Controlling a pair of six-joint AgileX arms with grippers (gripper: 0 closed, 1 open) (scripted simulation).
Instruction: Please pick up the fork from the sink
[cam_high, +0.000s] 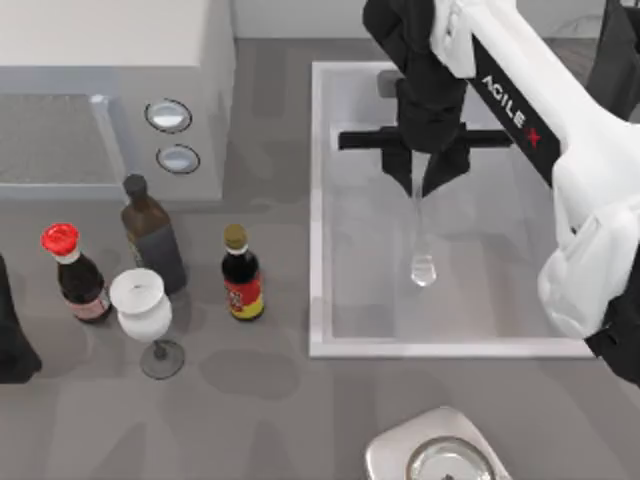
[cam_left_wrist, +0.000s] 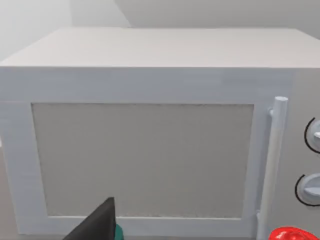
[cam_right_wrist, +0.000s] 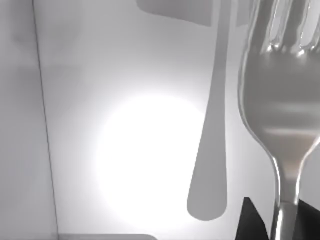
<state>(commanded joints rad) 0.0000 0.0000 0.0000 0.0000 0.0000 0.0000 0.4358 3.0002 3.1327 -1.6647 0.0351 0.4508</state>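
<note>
From above, the right gripper (cam_high: 427, 185) hung over the sink (cam_high: 318, 200) in the frame's upper middle, fingers clamped on the fork (cam_high: 421, 240), which pointed toward the frame's bottom. The left gripper (cam_left_wrist: 97, 227) sat parked facing the microwave (cam_left_wrist: 150, 130). At the right wrist, the fork (cam_right_wrist: 282, 115) appeared raised, casting a shadow on the basin floor.

- You are seeing the fork (cam_right_wrist: 280, 100) shining like polished metal, glossy and smooth.
- The sink (cam_high: 318, 200) is looking white and smooth, with a soft sheen on its bottom.
- The microwave (cam_left_wrist: 150, 80) is showing a matt pale casing.
- The bottles (cam_high: 242, 275) are looking like dark glossy glass.
- The table (cam_high: 270, 400) is appearing matt grey.
</note>
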